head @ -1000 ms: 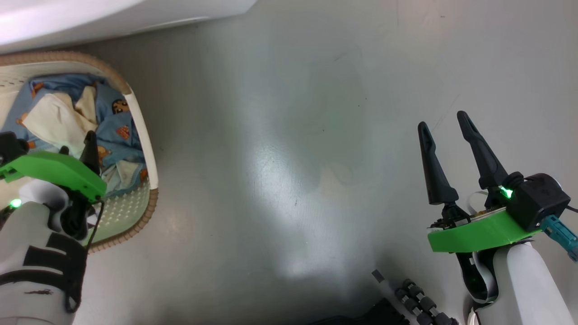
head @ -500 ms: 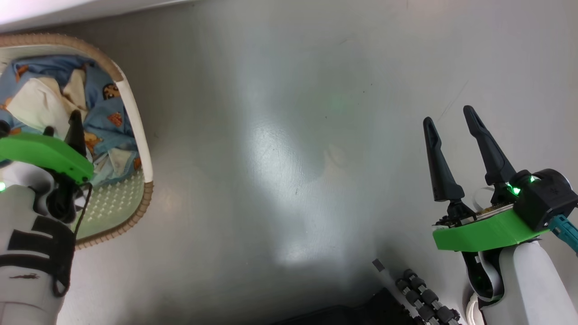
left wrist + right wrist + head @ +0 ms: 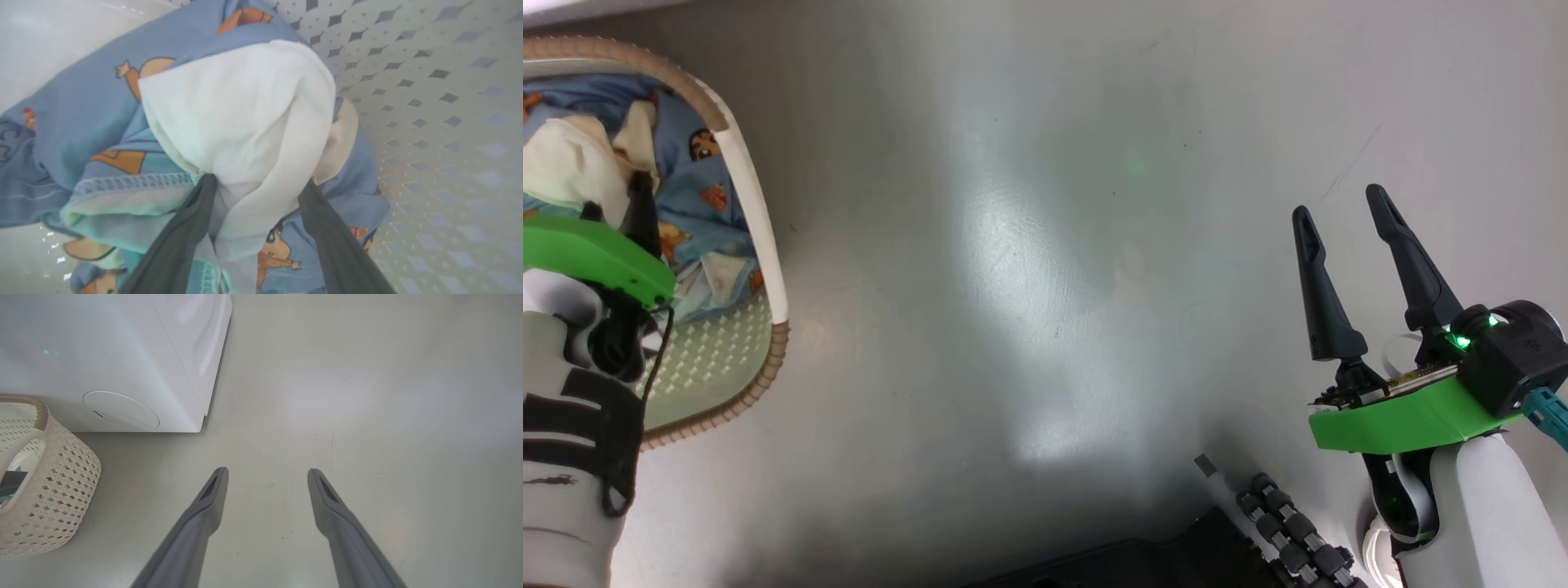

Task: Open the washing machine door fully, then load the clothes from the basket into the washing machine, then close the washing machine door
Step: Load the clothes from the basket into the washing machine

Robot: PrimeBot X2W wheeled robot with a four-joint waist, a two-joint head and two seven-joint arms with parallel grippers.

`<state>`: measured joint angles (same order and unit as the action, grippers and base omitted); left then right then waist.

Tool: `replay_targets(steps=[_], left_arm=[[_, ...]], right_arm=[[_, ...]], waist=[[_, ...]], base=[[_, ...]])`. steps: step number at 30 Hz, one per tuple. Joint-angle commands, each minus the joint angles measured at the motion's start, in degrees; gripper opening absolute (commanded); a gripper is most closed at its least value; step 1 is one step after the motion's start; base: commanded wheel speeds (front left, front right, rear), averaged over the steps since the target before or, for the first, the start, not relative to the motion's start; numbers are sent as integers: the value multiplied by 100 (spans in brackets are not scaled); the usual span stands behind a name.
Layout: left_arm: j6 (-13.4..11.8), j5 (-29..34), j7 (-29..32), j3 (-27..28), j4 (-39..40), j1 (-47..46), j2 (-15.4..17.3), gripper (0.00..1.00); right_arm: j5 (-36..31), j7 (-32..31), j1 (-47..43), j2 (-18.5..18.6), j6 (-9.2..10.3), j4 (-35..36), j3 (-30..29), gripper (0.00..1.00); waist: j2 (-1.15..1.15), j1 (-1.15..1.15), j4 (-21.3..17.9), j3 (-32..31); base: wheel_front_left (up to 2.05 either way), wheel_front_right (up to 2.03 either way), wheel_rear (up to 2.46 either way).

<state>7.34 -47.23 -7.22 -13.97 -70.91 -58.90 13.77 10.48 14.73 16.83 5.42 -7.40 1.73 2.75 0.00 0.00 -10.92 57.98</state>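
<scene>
- Step in hand – loading, at its first part: taking the clothes [image 3: 94, 122] out of the basket [image 3: 762, 245].
- Basket: on the floor [image 3: 1045, 286] at the left, close to the low front corner of the washing machine [image 3: 122, 343], whose round flap [image 3: 121, 410] lies just beyond the rim.
- Clothes: a crumpled bundle in the far half of the basket, blue printed cloth with a white fold [image 3: 245, 110] on top. The near part of the basket bottom is bare.
- Left pincer [image 3: 258, 183]: down inside the basket, jaws spread, one finger at each side of the white fold and touching the cloth. Nothing is clamped yet.
- Right pincer [image 3: 1339, 204]: at the right, well apart from the basket, jaws spread wide over bare floor, holding nothing.
- Next move, as a judgement – the left jaws need to close on the fold, deep enough to catch the blue layers beneath, then lift clear of the rim and carry toward the drum.
- Risk, as a judgement: a shallow pinch may take the white piece alone.
- Door: whether it stands fully open cannot be told.
</scene>
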Motion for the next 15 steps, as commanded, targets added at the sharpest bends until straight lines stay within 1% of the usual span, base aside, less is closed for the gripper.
replay_targets(steps=[1,15], left_arm=[[14,-28,-49,56,6,107,233,100],[14,-70,-39,-210,-91,-65,223,100]], right_arm=[[-31,27,-168,45,-9,111,100,100],[33,27,-224,43,-9,141,39,100]], waist=[[0,0,-4,13],[0,0,-77,141]], base=[[0,0,0],[0,0,0]])
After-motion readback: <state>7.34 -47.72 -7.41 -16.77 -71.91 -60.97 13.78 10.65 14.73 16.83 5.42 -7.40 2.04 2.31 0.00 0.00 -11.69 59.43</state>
